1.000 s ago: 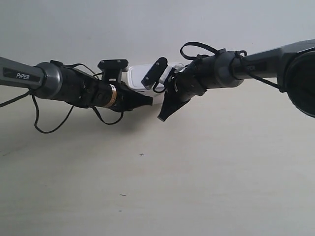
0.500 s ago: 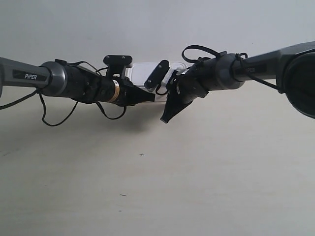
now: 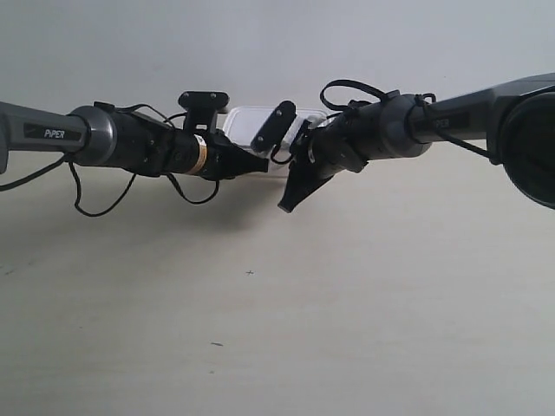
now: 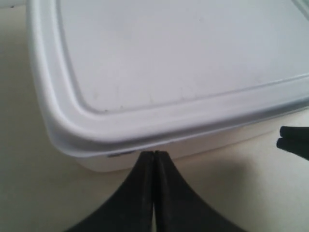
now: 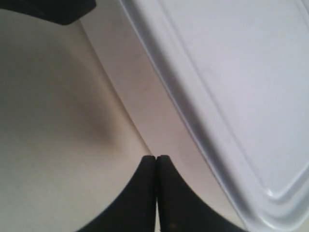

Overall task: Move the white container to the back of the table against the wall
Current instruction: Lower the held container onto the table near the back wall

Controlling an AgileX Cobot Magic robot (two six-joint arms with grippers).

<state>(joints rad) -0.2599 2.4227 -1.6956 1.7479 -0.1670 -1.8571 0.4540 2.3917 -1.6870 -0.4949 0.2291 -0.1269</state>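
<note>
The white container (image 3: pixel 245 118) sits at the back of the table (image 3: pixel 364 303), close under the wall (image 3: pixel 260 43), half hidden by both arms. The arm at the exterior view's left ends in a shut gripper (image 3: pixel 258 163) at the box's front. The arm at the exterior view's right has its shut gripper (image 3: pixel 285 204) pointing down beside the box. In the left wrist view my left gripper (image 4: pixel 154 153) is shut, tips against the container (image 4: pixel 183 72) side just under the lid rim. My right gripper (image 5: pixel 156 157) is shut and empty, at the foot of the container (image 5: pixel 231 87) wall.
The other arm's black fingertips (image 4: pixel 294 142) show beside the box in the left wrist view. A dark piece of the other arm (image 5: pixel 48 9) shows in the right wrist view. Loose cables (image 3: pixel 95 204) hang under the arm at the exterior view's left. A few dark specks (image 3: pixel 250 273) mark the table.
The container has slid back toward the wall. The arm at the exterior view's left has followed it back; the other arm shifted only slightly.
</note>
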